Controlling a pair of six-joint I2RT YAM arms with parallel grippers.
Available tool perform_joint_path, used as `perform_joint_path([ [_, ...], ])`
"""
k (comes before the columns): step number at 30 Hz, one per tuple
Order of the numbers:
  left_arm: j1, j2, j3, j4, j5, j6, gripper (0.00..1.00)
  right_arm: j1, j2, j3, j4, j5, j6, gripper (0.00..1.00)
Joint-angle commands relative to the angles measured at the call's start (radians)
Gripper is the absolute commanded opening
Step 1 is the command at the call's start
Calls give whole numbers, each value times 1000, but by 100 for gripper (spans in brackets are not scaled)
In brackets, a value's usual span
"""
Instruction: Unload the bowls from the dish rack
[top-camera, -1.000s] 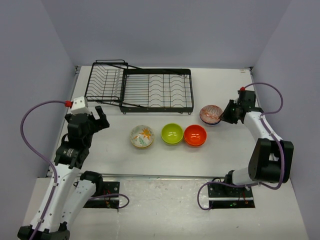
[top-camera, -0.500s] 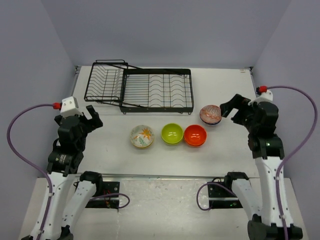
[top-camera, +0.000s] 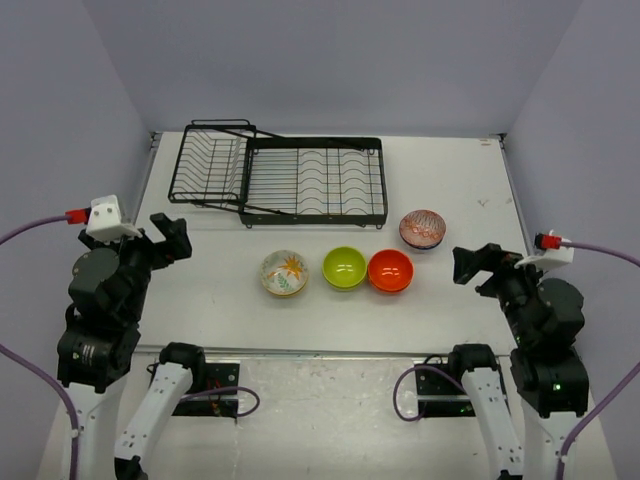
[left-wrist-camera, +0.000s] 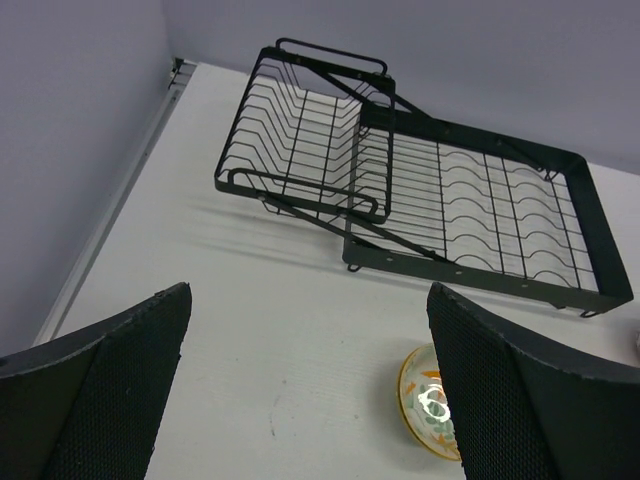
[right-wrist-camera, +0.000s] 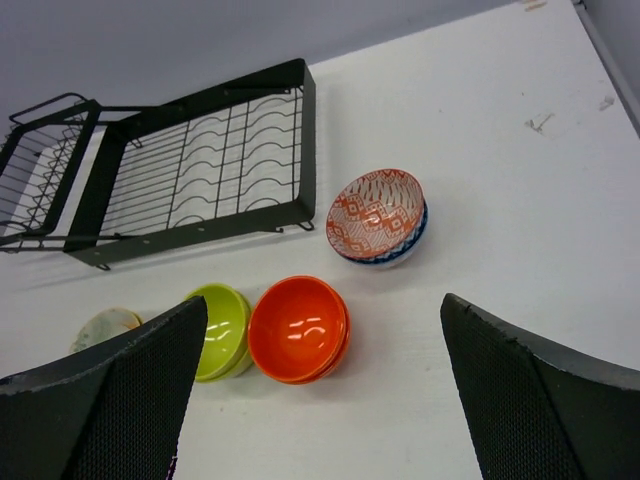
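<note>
The black wire dish rack (top-camera: 280, 180) (left-wrist-camera: 470, 215) (right-wrist-camera: 190, 160) stands at the back of the table with no bowls in it. A cream floral bowl (top-camera: 284, 272) (left-wrist-camera: 428, 405), a lime green bowl (top-camera: 344, 267) (right-wrist-camera: 222, 330) and an orange-red bowl (top-camera: 390, 270) (right-wrist-camera: 298, 328) sit in a row in front of it. A pinkish patterned bowl (top-camera: 422, 229) (right-wrist-camera: 378, 213), blue on its underside, rests near the rack's right end. My left gripper (top-camera: 171, 235) (left-wrist-camera: 308, 292) is open and empty at the left. At the right, my right gripper (top-camera: 473, 262) (right-wrist-camera: 323, 300) is open and empty too.
Grey walls close in the table on the left, back and right. The arm bases (top-camera: 190, 375) sit at the near edge. Purple cables (top-camera: 600, 250) loop out from both wrists.
The right gripper has opened off the patterned bowl, which stays on the table. Both arms have drawn back toward the near edge and outward.
</note>
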Motion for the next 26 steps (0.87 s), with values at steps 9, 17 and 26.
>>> perform_joint_path([
  [9,-33,-142,-121,46,-64,43,100,81,-109,-51,-4,139,-126,99],
  [17,-38,-148,-180,94,-54,47,100,83,-106,-67,11,225,-104,99],
  [26,-38,-133,-164,95,-84,37,100,81,-81,-61,19,225,-81,99],
])
